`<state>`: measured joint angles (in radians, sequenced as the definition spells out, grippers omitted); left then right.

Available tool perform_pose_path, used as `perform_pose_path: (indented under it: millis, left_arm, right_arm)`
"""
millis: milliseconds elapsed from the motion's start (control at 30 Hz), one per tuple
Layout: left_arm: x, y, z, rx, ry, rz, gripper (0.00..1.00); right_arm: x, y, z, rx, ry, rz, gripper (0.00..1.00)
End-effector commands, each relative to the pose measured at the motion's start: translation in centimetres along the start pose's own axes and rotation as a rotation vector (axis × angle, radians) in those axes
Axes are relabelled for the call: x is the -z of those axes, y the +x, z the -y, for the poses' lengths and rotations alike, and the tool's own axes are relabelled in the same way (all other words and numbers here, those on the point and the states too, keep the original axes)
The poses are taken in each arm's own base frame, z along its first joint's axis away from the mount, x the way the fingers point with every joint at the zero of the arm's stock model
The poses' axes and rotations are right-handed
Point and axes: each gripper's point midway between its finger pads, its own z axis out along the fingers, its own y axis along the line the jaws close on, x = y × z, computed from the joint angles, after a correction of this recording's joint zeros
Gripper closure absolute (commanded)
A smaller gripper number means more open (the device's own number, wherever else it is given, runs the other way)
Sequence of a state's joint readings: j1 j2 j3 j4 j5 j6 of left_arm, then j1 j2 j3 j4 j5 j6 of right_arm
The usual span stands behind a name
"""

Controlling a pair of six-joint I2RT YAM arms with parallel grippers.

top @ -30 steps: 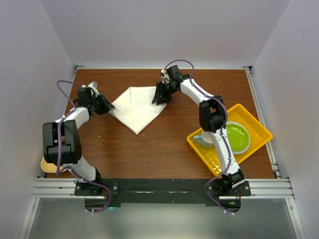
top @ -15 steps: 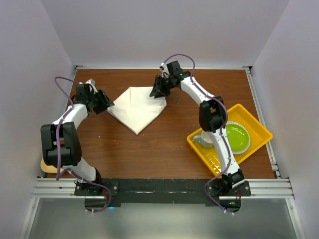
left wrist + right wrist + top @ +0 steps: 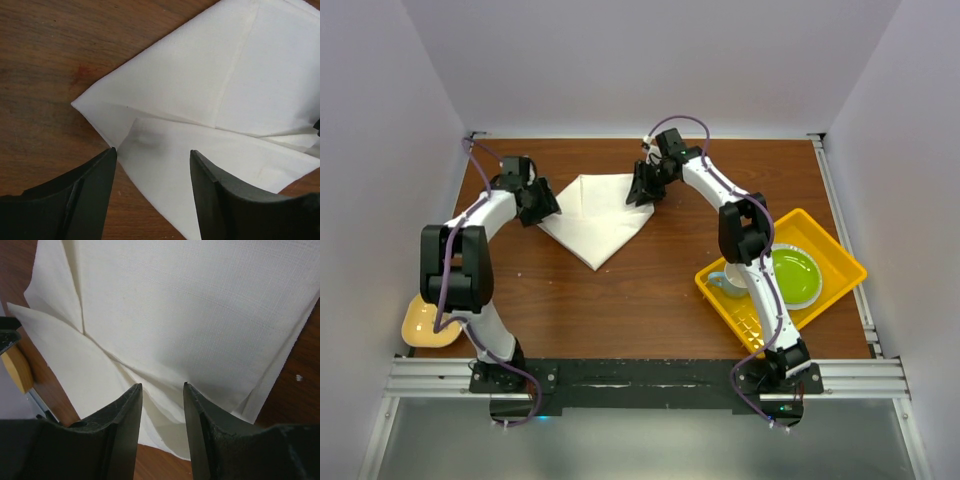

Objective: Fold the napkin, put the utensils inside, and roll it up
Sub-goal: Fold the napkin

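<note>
The white napkin (image 3: 598, 215) lies folded into a kite shape on the brown table, its point toward the near side. My left gripper (image 3: 544, 206) is open at its left corner. In the left wrist view the gripper (image 3: 153, 152) straddles the cloth (image 3: 200, 90) just behind that corner. My right gripper (image 3: 643, 190) is open over the napkin's far right corner. In the right wrist view the gripper (image 3: 162, 386) stands over layered folds of the cloth (image 3: 190, 305). Neither gripper holds anything. The knife does not show in any view.
A yellow tray (image 3: 842, 252) at the right holds a green plate (image 3: 792, 276) and a pale cup (image 3: 728, 281). A tan dish (image 3: 420, 322) sits at the near left edge. Walls close in the table on three sides.
My left gripper has turned at the napkin's left corner, and its arm has swung with it. My right gripper has shifted only slightly at the far right corner.
</note>
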<state>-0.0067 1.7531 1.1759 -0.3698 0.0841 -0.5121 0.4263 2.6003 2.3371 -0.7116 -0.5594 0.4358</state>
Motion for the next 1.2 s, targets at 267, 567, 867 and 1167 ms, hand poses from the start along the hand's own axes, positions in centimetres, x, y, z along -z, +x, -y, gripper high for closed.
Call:
perform_pose_path:
  millis: [267, 567, 867, 1167]
  left_arm:
    - [-1.2, -2.7, -0.1, -0.136, -0.16, 0.068, 0.4]
    - [-2.3, -2.4, 0.8, -0.225, -0.158, 0.032, 0.49]
    - [-1.2, -3.8, 1.8, -0.271, -0.153, 0.071, 0.88]
    - [2.4, -5.2, 5.0, -0.238, 0.002, 0.166, 1.0]
  right_arm:
    - [1.1, 0.2, -0.1, 0.052, 0.019, -0.006, 0.63]
    - [1.2, 0.3, 0.0, 0.052, 0.022, -0.008, 0.66]
    - [1.1, 0.7, 0.2, 0.042, 0.025, -0.023, 0.69]
    - [2.5, 1.1, 0.0, -0.019, -0.002, -0.05, 0.8]
